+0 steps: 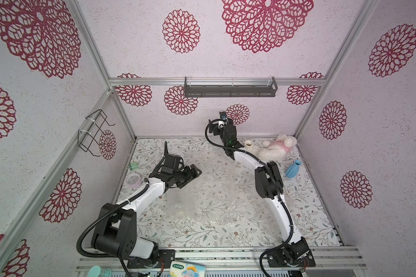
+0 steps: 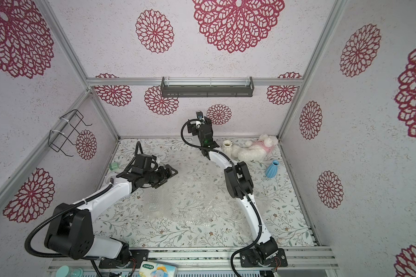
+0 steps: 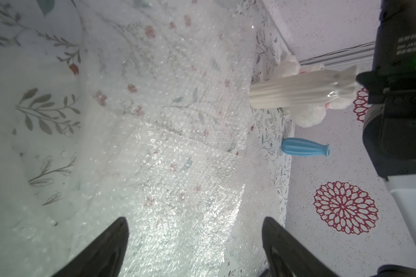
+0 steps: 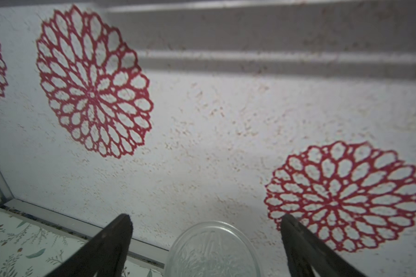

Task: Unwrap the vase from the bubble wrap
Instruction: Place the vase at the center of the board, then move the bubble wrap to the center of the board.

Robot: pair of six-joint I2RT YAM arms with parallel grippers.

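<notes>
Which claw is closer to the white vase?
The right. The right gripper is just beside the white vase at the back; the left gripper hovers over the bubble wrap, far off.

Clear bubble wrap sheeting (image 1: 209, 199): outline lost against the floral-print tabletop (image 1: 154, 230) in both top views; nearest part blurred in the left wrist view. Cream ribbed ceramic vase (image 1: 250, 146): lower part partly hidden behind the right arm (image 1: 267, 182) in both top views; neck end right beside that arm in the left wrist view. White plush toy in pink clothing (image 3: 305, 117): mostly behind the vase in the left wrist view. Lilac tape roll (image 2: 109, 178): largely hidden by the left arm (image 2: 111, 191) in a top view. Teal-capped bottle (image 1: 97, 272), printed tissue pack (image 1: 186, 269): cut off by the bottom edge. Left gripper (image 3: 195, 218), right gripper (image 4: 205, 217): finger ends only in the wrist views, the rest cut off. Pale translucent round rim (image 4: 213, 239): blurred, cut off, identity unclear.
</notes>
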